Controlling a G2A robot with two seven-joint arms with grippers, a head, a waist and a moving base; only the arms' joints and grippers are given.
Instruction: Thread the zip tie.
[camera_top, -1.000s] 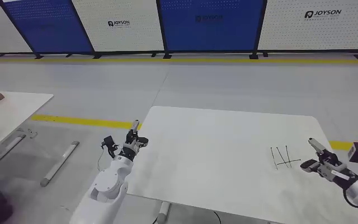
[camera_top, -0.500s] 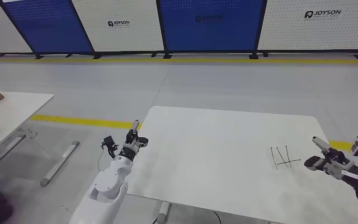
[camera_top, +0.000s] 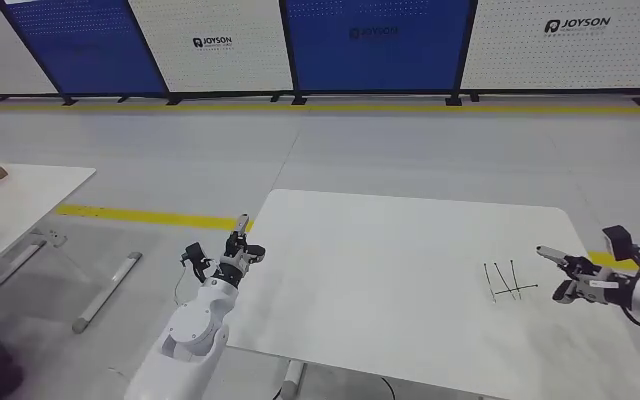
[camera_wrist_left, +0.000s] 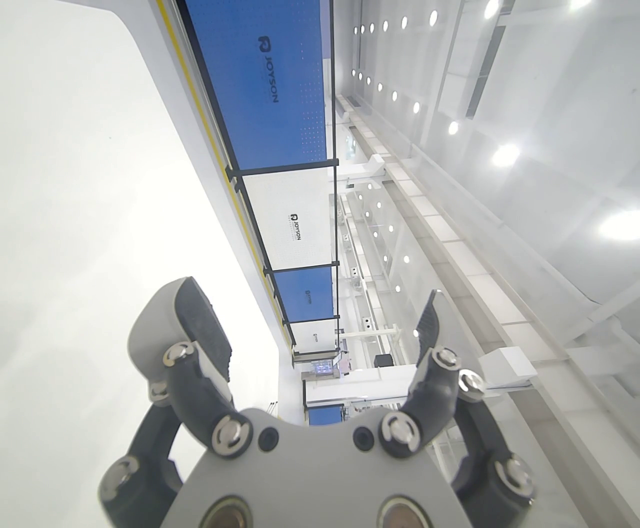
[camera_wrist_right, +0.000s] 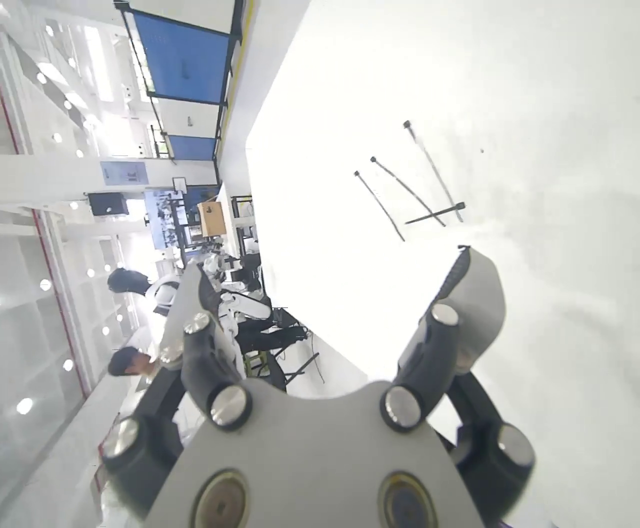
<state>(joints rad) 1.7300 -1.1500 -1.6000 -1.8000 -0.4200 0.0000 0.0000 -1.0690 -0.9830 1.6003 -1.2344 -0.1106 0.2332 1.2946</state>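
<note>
Several thin black zip ties (camera_top: 508, 281) lie loose near the right end of the white table (camera_top: 380, 270), three roughly side by side and one laid across their near ends. My right gripper (camera_top: 553, 272) hovers just right of them, open and holding nothing, its fingers pointing toward the ties. In the right wrist view the zip ties (camera_wrist_right: 415, 185) lie a short way beyond the open gripper (camera_wrist_right: 330, 272). My left gripper (camera_top: 245, 236) stands at the table's left edge, far from the ties, open and empty; its open fingers (camera_wrist_left: 200, 320) show in the left wrist view.
The table's right edge (camera_top: 575, 260) runs close under the right gripper. A second white table (camera_top: 30, 195) and a table's foot bar on the floor (camera_top: 105, 290) lie off to the left. Blue and white partition panels (camera_top: 375, 45) stand far behind.
The right arm drew back to the right, then swung round, so its gripper now points left at the zip ties. The left arm has not moved.
</note>
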